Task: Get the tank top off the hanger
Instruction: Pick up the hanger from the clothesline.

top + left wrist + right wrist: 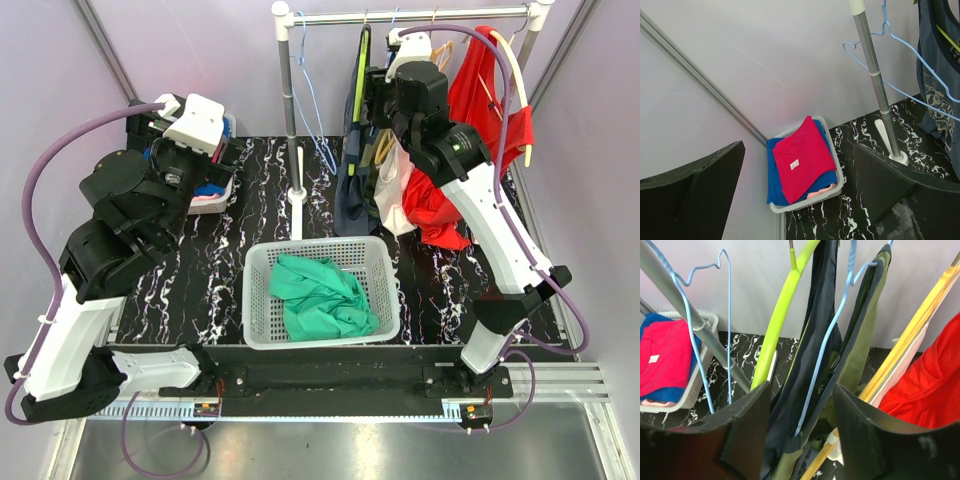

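Well, we see the right arm reaching up to the clothes rack [420,15] at the back of the black surface [190,270]. The dark blue tank top [812,330] hangs there on the rail, and a lime green hanger [775,340] runs down right beside it. We cannot tell for sure which hanger holds it up. A thin light blue hanger [832,340] crosses in front of it, and an olive green top [867,330] hangs just next to that.

The right pincer [801,390] has one finger on each side of the dark blue cloth. Its fingers [740,440] stand apart with the cloth between them. We cannot tell if they are squeezing the cloth or only sitting around it.

To the right of the olive top we see a yellow hanger [915,325] and a bright red shirt [480,100].

The left arm is far from the rack, over by the left corner. The left pincer [797,147] is spread wide, with nothing between its fingers. It looks down at a small white basket [839,170] in the corner. A folded red cloth [802,160] lies on top of a blue cloth [772,175] in there.

A big white basket [255,300] sits in the middle of the surface, near the arms. A crumpled green cloth [320,295] lies inside it.
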You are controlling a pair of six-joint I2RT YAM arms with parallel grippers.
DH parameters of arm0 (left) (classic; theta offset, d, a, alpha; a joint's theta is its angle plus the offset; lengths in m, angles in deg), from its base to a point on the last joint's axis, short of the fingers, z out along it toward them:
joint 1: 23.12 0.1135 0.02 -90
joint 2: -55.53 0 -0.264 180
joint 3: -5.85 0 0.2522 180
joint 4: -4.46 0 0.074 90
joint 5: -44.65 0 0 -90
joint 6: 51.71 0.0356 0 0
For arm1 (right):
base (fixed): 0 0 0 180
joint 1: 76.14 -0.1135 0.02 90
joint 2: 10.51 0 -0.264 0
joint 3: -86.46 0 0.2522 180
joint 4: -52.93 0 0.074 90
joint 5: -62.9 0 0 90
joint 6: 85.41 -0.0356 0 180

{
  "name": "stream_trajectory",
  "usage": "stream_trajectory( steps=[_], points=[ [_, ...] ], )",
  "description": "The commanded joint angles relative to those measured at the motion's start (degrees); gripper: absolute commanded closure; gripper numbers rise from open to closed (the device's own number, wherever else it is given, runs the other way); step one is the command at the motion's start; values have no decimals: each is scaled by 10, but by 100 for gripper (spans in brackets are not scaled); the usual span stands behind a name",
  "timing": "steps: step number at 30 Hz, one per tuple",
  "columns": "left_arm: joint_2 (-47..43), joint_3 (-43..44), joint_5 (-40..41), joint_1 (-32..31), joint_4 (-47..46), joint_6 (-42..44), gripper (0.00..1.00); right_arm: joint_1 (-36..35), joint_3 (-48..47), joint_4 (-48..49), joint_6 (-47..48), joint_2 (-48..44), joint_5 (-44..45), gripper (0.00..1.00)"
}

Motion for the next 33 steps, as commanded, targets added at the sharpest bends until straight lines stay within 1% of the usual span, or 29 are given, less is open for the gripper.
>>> stream_trajectory(
  steps=[1,2,3,4,7,10,15,19,22,25,28,31,32,33],
  points=[
    [-7,5,-13,2,-16,-4,1,2,-27,-12,-15,-6,-24,32],
    [-8,3,-14,2,-16,-5,1,2,-34,-12,-23,-6,-41,30],
    [-9,2,-14,2,-16,-6,1,2,-36,-12,-28,-10,-52,25],
    [-8,1,-14,2,-17,-5,1,2,-39,-7,-30,-11,-73,23],
    [-7,0,-15,1,-16,-8,1,2,-49,-1,-49,-9,-108,21],
    [-8,-1,-14,2,-16,-6,1,1,-66,-4,-62,6,-120,21],
    [-13,-4,-13,1,-16,-5,1,1,-84,-6,-71,30,-118,22],
    [-14,-4,-13,2,-16,-4,1,1,-124,-38,-72,69,-101,22],
    [-16,-4,-12,2,-16,-4,1,1,-177,-79,-71,100,-77,23],
    [-21,-7,-15,2,-17,-4,1,1,-178,-83,-68,103,-63,23],
    [-20,-5,-15,1,-17,-4,1,1,-188,-90,-65,108,-51,26],
    [-17,-4,-16,1,-16,-4,1,1,-203,-105,-59,117,-43,35],
    [-17,-3,-16,2,-17,-4,1,1,-203,-107,-58,116,-42,41],
    [-17,-3,-16,2,-16,-4,1,1,-202,-107,-55,114,-41,44]
  ],
)
